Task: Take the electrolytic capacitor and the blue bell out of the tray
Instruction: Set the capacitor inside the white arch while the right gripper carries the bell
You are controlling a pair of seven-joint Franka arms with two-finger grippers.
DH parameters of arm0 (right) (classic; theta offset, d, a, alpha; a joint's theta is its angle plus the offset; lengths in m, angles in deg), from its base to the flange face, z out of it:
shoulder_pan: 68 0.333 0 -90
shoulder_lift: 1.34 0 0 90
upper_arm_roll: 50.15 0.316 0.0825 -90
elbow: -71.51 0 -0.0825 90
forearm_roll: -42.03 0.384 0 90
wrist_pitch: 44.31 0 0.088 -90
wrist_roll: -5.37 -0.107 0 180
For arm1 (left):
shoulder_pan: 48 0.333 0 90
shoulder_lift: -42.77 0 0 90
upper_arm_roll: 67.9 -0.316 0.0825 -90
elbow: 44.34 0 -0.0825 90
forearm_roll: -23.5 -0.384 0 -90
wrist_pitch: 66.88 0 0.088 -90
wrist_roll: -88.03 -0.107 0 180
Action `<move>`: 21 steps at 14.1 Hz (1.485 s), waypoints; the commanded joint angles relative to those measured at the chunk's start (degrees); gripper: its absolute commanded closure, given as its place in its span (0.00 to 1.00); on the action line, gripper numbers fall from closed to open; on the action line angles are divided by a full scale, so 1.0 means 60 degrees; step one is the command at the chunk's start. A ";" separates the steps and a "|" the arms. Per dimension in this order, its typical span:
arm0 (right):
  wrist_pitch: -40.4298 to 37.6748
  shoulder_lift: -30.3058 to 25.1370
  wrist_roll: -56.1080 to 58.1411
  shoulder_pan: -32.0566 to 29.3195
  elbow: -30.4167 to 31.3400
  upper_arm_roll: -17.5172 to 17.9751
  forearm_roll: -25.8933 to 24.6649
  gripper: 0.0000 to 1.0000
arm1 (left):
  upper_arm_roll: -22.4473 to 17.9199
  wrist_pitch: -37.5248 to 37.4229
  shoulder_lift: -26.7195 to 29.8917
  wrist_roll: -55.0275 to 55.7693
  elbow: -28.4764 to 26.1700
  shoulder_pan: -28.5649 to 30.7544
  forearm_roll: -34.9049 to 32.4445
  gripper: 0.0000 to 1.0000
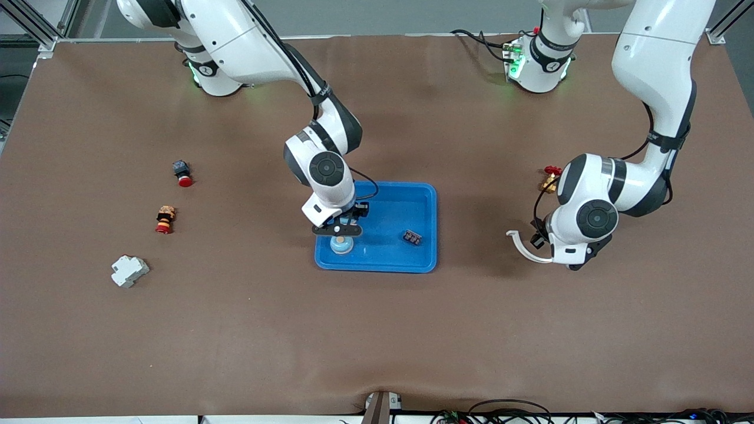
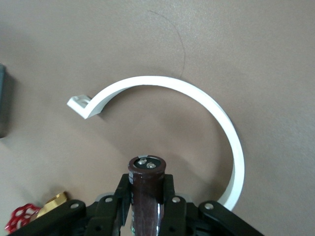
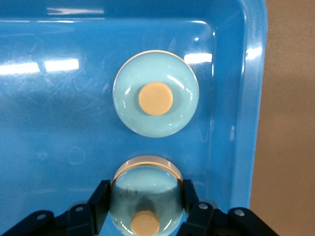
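Here, domed glossy blue bell (image 3: 155, 94)

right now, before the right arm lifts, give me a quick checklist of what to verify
1. Right gripper fingers shut on the held blue bell: ok.
2. Second blue bell apart from those fingers: ok.
3. Held blue bell out of the tray: not ok, it is over the tray floor.
4. Room to pass over the rim beside the held bell: cannot tell.
5. Left gripper shut on the capacitor, outside the tray, over the table by the white curved piece: ok.
6. Small dark part in the tray, apart from the right gripper: ok.
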 commanded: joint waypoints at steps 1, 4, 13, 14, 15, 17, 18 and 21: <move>0.0038 0.0020 0.0077 0.0112 -0.0015 -0.0079 0.0149 0.84 | 0.0087 0.0290 -0.0116 -0.0095 -0.0042 0.0149 -0.0238 1.00; -0.0079 -0.0009 0.0033 0.0112 -0.0074 -0.0093 0.0149 0.84 | 0.0072 0.0291 -0.0262 -0.0139 -0.0042 0.0134 -0.0238 1.00; -0.3838 -0.0726 0.0251 -0.0370 -0.1975 -0.0094 0.0149 0.84 | 0.0072 0.0072 -0.0117 -0.0007 0.0104 0.0105 -0.0238 0.00; -0.4409 -0.0829 0.0673 -0.0574 -0.2283 -0.0108 0.0149 0.84 | 0.0087 -0.0292 -0.0029 -0.0007 0.0322 0.0105 -0.0238 0.00; -0.4995 -0.0975 0.1257 -0.0852 -0.2489 -0.0108 0.0163 0.84 | 0.0087 -0.0745 -0.0028 0.0022 0.0759 0.0090 -0.0223 0.00; -0.5702 -0.1370 0.2720 -0.1568 -0.2579 -0.0108 0.0164 0.84 | 0.0174 -0.1639 -0.0028 0.0080 0.1609 -0.0026 -0.0092 0.00; -0.5936 -0.1589 0.3497 -0.1877 -0.2550 -0.0123 0.0164 0.84 | 0.0189 -0.2005 -0.0057 0.0081 0.2077 -0.0129 -0.0033 0.00; -0.6274 -0.1986 0.5504 -0.2727 -0.2491 -0.0152 0.0076 0.84 | 0.0204 -0.2727 -0.0292 0.0721 0.3106 -0.0743 0.0419 0.00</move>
